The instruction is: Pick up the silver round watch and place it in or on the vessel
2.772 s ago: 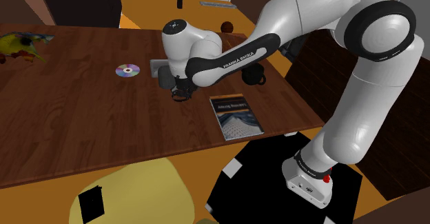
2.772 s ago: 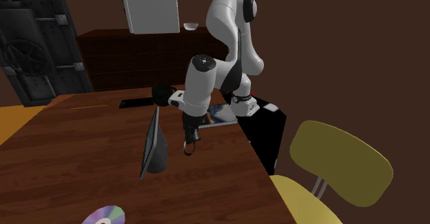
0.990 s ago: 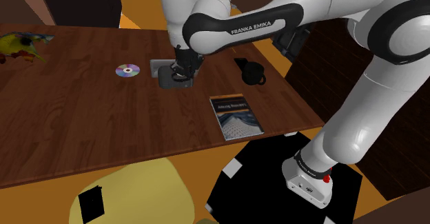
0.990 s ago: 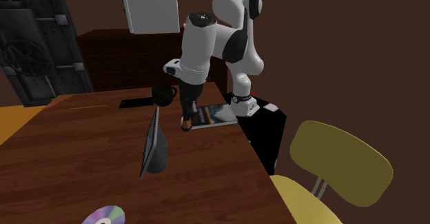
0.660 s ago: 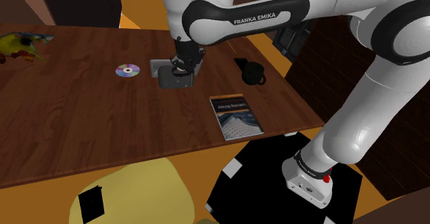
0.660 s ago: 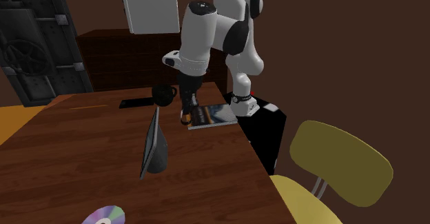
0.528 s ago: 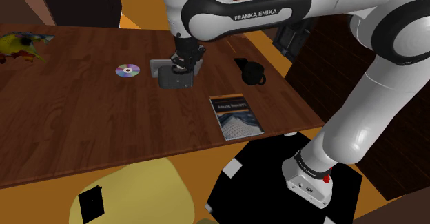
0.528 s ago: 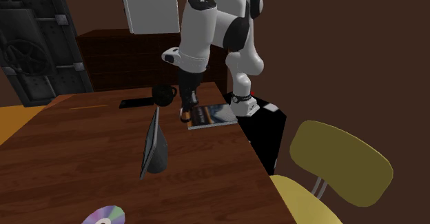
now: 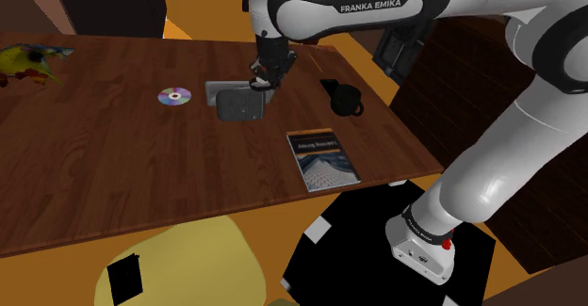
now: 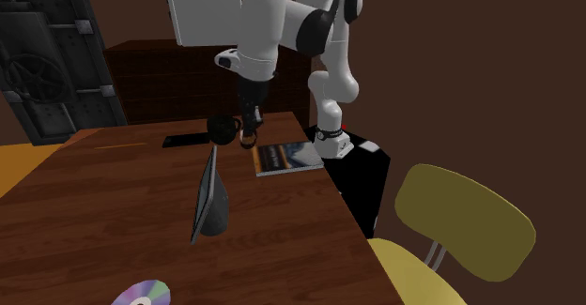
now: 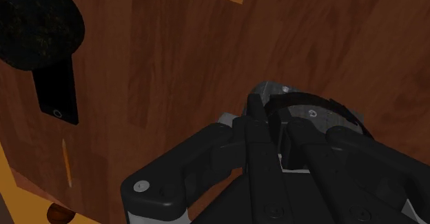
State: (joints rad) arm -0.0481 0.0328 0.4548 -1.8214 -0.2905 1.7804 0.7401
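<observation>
The claw (image 9: 263, 74) is clamped on the watch (image 11: 275, 93), its fingers drawn close together around it, and it is clear above the wood-grained tabletop (image 9: 94, 172). The watch has a round grey metallic case with a dark strap curving off in a loop. The fingers cover much of the case, and the dial cannot be made out. In the second exterior view the watch hangs as a small ring (image 10: 247, 142) below the claw (image 10: 250, 123), near the vessel (image 10: 223, 128). The vessel is black, round-bodied, matt and mottled, and it is cut off at the wrist view's edge. A flat black slab (image 11: 55, 92) lies just beside it. A dark grey block (image 9: 238, 104) with a thin upright panel stands on the tabletop near the claw. A glossy rectangular book (image 9: 323, 158) and an iridescent disc (image 9: 174, 96) lie flat, well apart.
</observation>
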